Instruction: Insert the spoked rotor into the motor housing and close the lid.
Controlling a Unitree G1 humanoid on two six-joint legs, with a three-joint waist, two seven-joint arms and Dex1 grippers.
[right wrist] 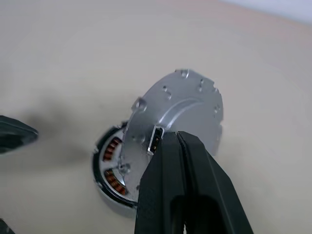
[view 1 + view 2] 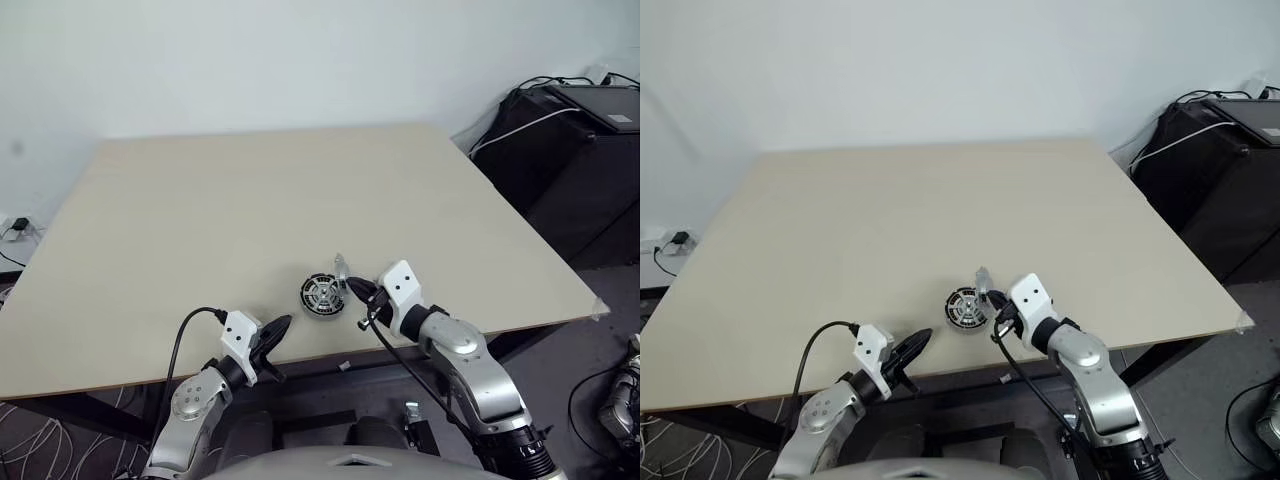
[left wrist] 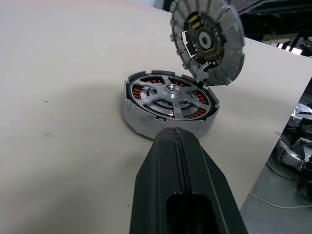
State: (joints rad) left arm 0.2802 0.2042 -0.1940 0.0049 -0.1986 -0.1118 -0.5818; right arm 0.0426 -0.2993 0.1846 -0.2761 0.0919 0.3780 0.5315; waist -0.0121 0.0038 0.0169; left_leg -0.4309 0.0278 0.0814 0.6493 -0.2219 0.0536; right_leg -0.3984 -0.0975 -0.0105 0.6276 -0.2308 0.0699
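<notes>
Right gripper (image 1: 178, 141): fingers pinched together on the edge of the lid (image 1: 178, 109), held tilted on edge above the far-right side of the housing (plain grey face toward this wrist, dark-centred face toward the left arm).
Left gripper (image 3: 173, 141): fingers pressed flat together, empty, parked at the near table edge, pointing at the housing but apart from it.
Lid (image 3: 207, 41): lower rim close over the housing's far rim; contact there impossible to tell.
Spoked rotor (image 3: 170, 97): already seated, flush inside the ring of copper windings.
Motor housing (image 2: 322, 295): flat on the table (image 2: 250, 200), near the front edge, between the two arms.
Step in hand: judged to be lowering and levelling the lid onto the housing.
Risk, tilt: lid arriving edge-first, jamming on the rim instead of dropping square.
Risk, sliding: housing unclamped (nothing bracing it), likely to skid toward the near edge under a sideways push.
Risk, grip: thin pinch on the rim alone, lid free to pivot or slip out.
Risk, alignment: rim notches possibly mismatched, leaving the lid proud.
</notes>
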